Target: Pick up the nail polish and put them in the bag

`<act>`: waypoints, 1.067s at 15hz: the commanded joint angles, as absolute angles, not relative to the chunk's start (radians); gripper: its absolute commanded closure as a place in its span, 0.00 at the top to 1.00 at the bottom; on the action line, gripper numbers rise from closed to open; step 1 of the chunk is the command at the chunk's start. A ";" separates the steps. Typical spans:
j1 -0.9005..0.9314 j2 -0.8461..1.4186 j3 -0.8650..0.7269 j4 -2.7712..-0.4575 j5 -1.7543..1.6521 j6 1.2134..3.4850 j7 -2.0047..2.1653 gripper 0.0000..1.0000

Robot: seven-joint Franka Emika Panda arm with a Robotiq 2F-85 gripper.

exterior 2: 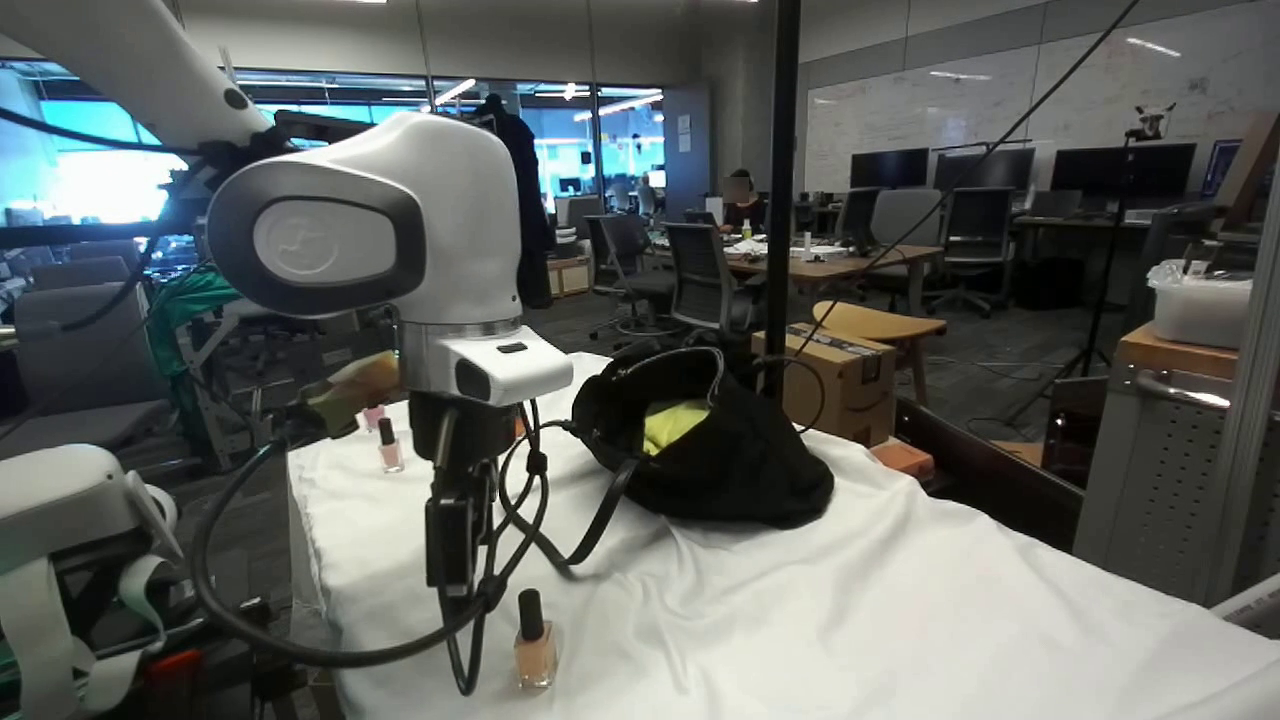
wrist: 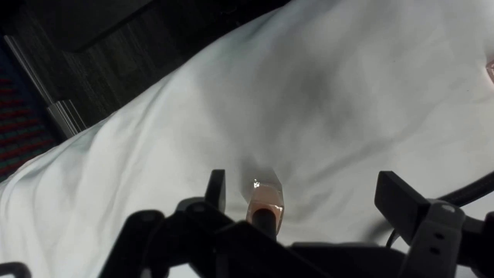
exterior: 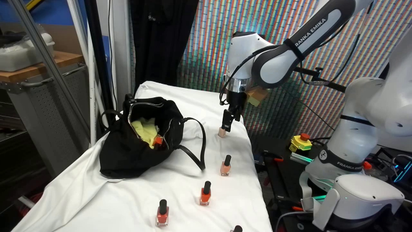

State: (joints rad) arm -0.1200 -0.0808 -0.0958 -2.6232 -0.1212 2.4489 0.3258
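Wrist view shows the jaws wide apart and the peach nail polish [wrist: 266,200] nearer one side, so best line up before squeezing.

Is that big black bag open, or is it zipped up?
It's open: in both exterior views the bag gapes wide, and you can see yellow stuff inside.
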 commanded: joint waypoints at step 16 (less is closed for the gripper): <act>-0.156 0.137 -0.127 -2.561 0.127 2.642 -0.078 1.00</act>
